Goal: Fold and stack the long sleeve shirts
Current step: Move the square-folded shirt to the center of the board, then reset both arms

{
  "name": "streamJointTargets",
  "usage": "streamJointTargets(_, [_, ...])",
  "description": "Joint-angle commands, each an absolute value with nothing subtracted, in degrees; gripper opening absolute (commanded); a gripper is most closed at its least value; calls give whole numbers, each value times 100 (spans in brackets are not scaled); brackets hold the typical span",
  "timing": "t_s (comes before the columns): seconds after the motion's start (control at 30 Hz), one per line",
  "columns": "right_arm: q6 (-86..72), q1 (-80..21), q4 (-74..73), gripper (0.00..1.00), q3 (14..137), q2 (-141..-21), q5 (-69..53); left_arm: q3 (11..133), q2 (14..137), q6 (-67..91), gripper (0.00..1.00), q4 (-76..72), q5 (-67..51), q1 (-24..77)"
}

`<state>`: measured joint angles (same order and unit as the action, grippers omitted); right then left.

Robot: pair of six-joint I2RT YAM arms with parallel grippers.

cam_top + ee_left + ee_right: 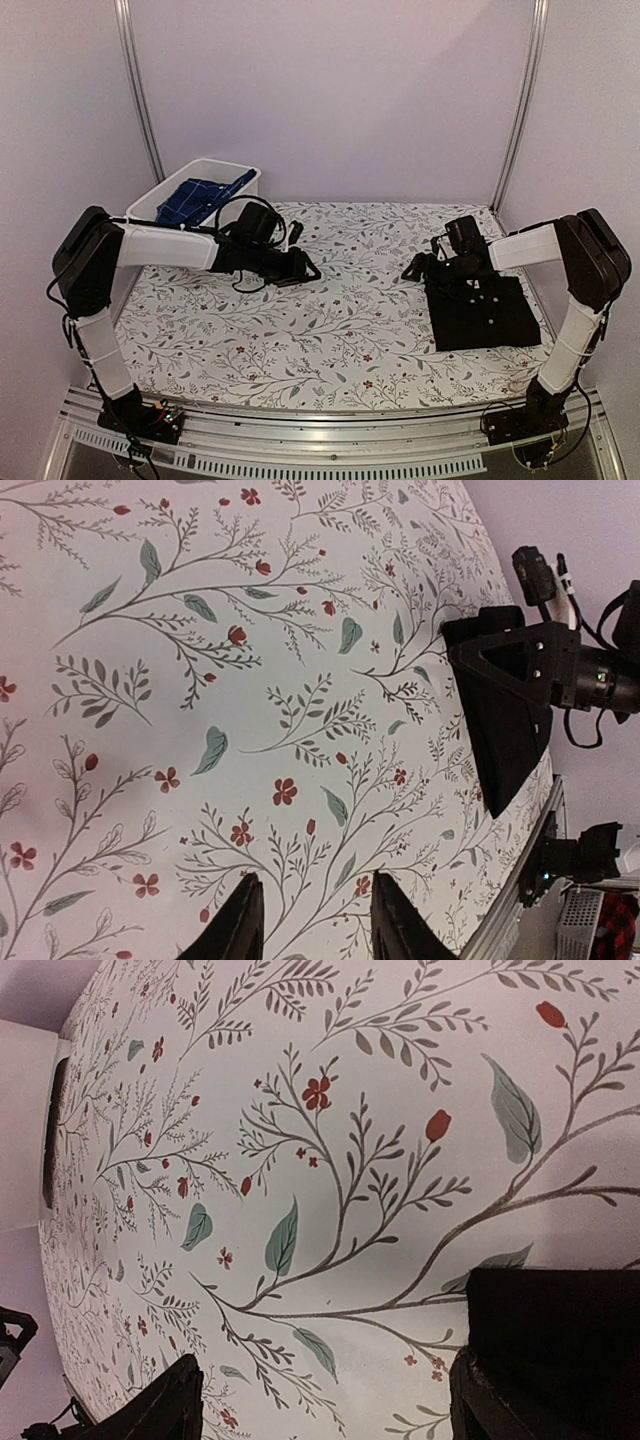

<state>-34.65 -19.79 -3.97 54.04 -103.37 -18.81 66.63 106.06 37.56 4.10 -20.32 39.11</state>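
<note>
Folded shirt on table, right; second shirt in tub, far left.

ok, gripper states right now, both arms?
Left gripper: open, holding nothing.
Right gripper: open, holding nothing; the black shirt lies beside one finger.

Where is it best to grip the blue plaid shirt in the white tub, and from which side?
Probably pinch a fold near the middle of the blue plaid shirt, coming down from above: it lies crumpled inside the white tub, whose walls block a sideways approach.
</note>
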Motion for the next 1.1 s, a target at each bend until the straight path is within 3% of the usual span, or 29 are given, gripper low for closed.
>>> streamJointTargets(0.0, [-3289, -1974, -677, 85, 5317, -10252, -1765, 6614, 10293, 3769, 36, 425, -1926, 3917])
streamJointTargets(0.17, [-3003, -2386, -1078, 90, 5725, -9890, -1317, 6521, 9943, 3718, 37, 440, -1653, 3907])
streamJointTargets(0.23, [-2877, -2633, -1155, 99, 5843, -9722, -1089, 6469, 9738, 3663, 38, 441, -1482, 3895])
streamJointTargets(0.33, [-2726, -2931, -1294, 99, 5991, -9390, -722, 6343, 9337, 3569, 41, 433, -1154, 3874])
streamJointTargets(0.57, [-2422, -3267, -1355, 99, 5849, -8102, -89, 5958, 8166, 3301, 72, 429, -265, 3861])
streamJointTargets(0.6, [-2405, -3269, -1334, 99, 5774, -7791, -42, 5886, 7974, 3277, 95, 422, -139, 3859])
streamJointTargets(0.63, [-2391, -3269, -1304, 99, 5700, -7599, 111, 5814, 7801, 3262, 99, 428, -34, 3857])
streamJointTargets(1.07, [-2588, -3270, -1399, 99, 4925, -5541, 1182, 4677, 6018, 3090, 100, 96, 922, 3872])
